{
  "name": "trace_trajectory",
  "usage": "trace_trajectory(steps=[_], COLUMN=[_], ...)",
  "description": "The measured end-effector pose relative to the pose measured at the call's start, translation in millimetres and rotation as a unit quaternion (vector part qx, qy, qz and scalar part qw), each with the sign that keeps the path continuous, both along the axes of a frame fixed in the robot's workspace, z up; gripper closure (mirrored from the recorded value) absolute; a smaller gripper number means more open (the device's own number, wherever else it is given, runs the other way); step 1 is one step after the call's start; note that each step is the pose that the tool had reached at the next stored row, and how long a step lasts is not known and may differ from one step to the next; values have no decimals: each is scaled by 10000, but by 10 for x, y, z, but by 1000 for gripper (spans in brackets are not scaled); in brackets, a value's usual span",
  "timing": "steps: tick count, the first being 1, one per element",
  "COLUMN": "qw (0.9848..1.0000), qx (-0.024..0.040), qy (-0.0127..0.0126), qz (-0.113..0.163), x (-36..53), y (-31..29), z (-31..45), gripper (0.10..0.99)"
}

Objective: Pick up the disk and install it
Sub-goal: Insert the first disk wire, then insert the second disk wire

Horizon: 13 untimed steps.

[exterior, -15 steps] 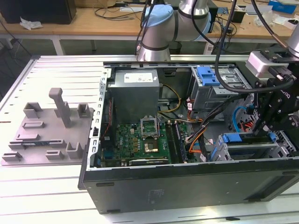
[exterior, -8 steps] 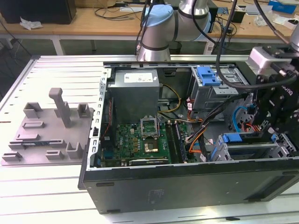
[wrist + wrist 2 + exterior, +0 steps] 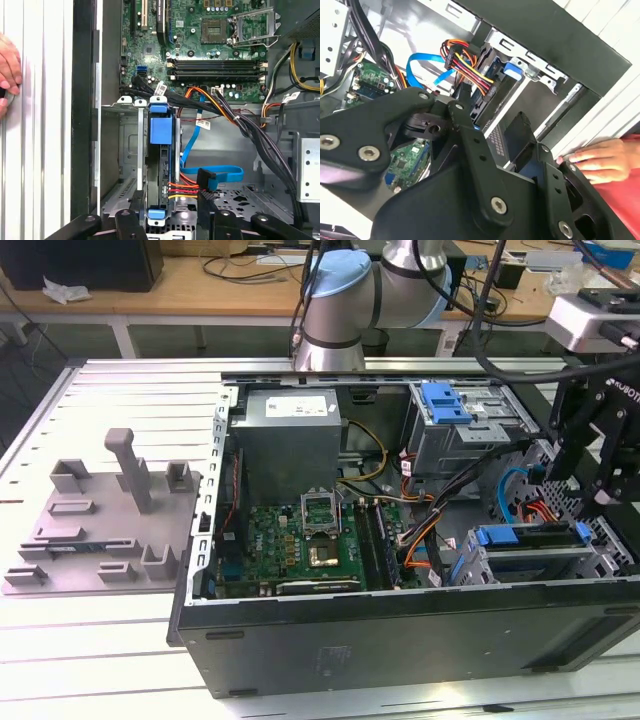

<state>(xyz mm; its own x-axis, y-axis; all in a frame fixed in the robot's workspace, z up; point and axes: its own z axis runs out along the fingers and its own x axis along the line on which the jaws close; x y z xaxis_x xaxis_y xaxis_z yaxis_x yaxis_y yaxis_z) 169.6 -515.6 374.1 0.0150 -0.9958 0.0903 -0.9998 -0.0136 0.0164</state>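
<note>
while disk (image 3: 160, 170) sits edge-up in drive cage (image 3: 125, 150), gripper (image 3: 600, 455) hangs above at cage's 12 o'clock, fingers open. risks: snagging cables (image 3: 220, 107); hand (image 3: 7, 75) close by case.

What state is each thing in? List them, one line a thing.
Computer case: lying on its side, side panel off.
Disk: on edge inside the drive cage.
Power cable: reaches the disk's end.
Memory slots: look empty.
Pincer: hangs over the drive cage.
Hand: resting on the table beside the case.
</note>
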Motion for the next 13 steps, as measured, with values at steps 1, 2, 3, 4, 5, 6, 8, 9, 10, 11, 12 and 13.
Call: trace_trajectory(steps=[1,2,3,4,5,6,8,9,10,11,12,13], qw=[10000,10000,10000,10000,10000,10000,10000,10000,10000,10000,10000,10000], qx=[-2,-5,-6,-7,-9,-10,-14,-16,-18,-20,-21,-23], qy=[0,0,0,0,0,0,0,0,0,0,0,0], qz=[0,0,0,0,0,0,0,0,0,0,0,0], x=[0,0,0,0,0,0,0,0,0,0,0,0], y=[0,0,0,0,0,0,0,0,0,0,0,0], z=[0,0,0,0,0,0,0,0,0,0,0,0], gripper=[541,541,541,541,541,541,541,541,541,541,541,541])
